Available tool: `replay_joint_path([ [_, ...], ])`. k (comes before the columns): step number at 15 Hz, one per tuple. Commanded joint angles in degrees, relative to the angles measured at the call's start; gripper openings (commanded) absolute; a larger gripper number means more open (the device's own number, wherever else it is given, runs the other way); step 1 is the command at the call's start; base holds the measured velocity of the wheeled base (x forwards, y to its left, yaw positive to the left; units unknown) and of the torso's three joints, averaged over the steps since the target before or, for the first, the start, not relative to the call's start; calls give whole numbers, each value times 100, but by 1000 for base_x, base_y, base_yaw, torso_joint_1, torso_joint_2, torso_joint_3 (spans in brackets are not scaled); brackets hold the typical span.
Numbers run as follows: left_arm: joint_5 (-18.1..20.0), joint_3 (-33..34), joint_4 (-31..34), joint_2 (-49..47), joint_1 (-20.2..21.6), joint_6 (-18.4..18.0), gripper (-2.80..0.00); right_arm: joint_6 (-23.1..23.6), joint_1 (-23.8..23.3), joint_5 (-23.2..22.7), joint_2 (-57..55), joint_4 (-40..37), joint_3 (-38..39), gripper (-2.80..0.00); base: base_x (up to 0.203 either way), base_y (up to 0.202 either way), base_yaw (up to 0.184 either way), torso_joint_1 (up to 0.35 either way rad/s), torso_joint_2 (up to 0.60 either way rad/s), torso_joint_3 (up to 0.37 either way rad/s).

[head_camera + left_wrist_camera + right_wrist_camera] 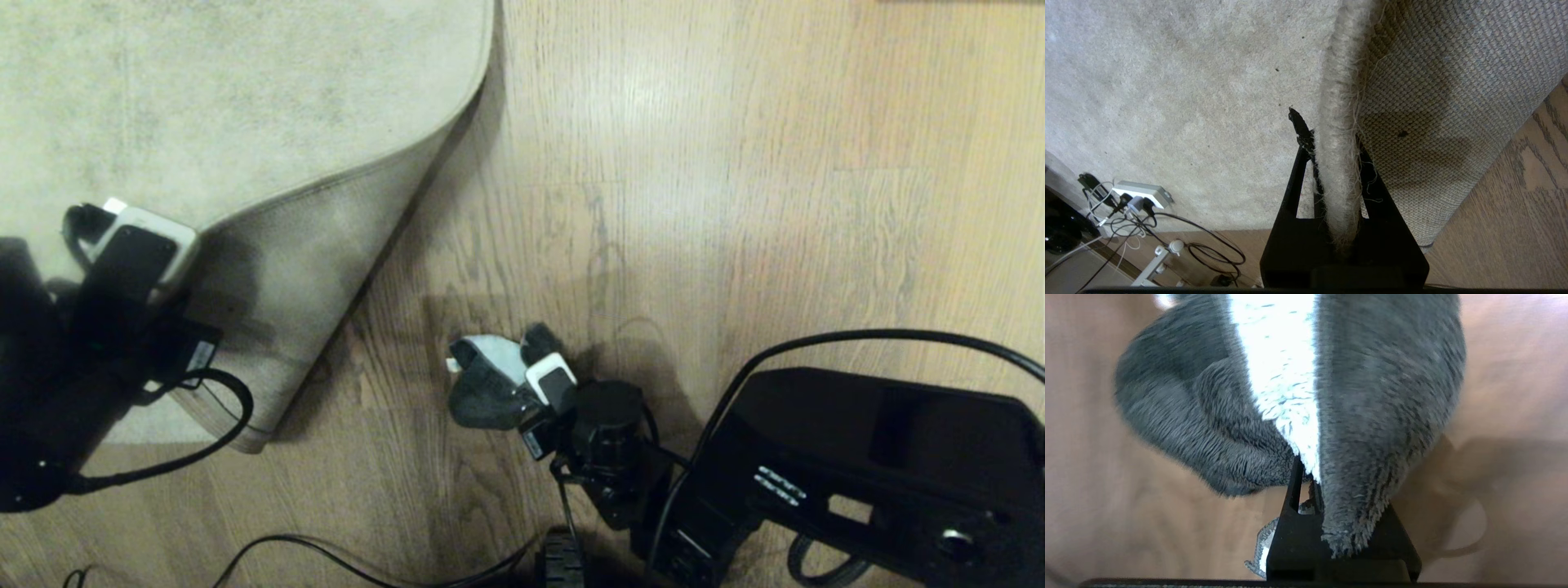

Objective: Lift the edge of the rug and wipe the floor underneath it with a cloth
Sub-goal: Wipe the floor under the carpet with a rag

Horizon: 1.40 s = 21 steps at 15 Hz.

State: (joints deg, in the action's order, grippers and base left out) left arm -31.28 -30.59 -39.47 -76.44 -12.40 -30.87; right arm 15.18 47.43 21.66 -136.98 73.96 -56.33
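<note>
Left tool (1337, 163) clenches the rug (1337, 122) edge, holding the corner folded up off the floor (735, 204); right tool (1310, 486) grips the cloth (1363, 396) above bare planks

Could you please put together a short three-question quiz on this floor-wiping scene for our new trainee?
1. True or false: the left claw is shut on the lifted edge of the pale grey-beige short-pile rug.
2. What does the right claw hold? A) a pink fabric B) the dark grey fluffy cloth with a pale grey-blue part C) nothing
3. Fill in: the raised rug corner shows its woven greyish ____, above the light brown wood-grain plank floor.

Key: 1 true; 2 B; 3 backing.
</note>
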Motion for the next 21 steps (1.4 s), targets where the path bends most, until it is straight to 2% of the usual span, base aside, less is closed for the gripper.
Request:
replay_joint_path([
  [1, -18, -4, -25, 0, 1, -16, -280, 14, -169, 9, 254, 40, 111, -280, 0, 0, 0, 0, 0, 0],
  [6, -18, 0, -19, -3, 1, -16, -280, 0, 88, -55, 303, -95, -216, -280, 0, 0, 0, 0, 0, 0],
  [14, -27, 35, -25, 6, 1, -16, -280, -294, 1064, -66, -44, -1280, -1921, -280, 0, 0, 0, 0, 0, 0],
  [21, -27, 35, -25, -3, 1, -16, -280, -324, 1555, -42, -684, -1393, -2594, -280, 0, 0, 0, 0, 0, 0],
])
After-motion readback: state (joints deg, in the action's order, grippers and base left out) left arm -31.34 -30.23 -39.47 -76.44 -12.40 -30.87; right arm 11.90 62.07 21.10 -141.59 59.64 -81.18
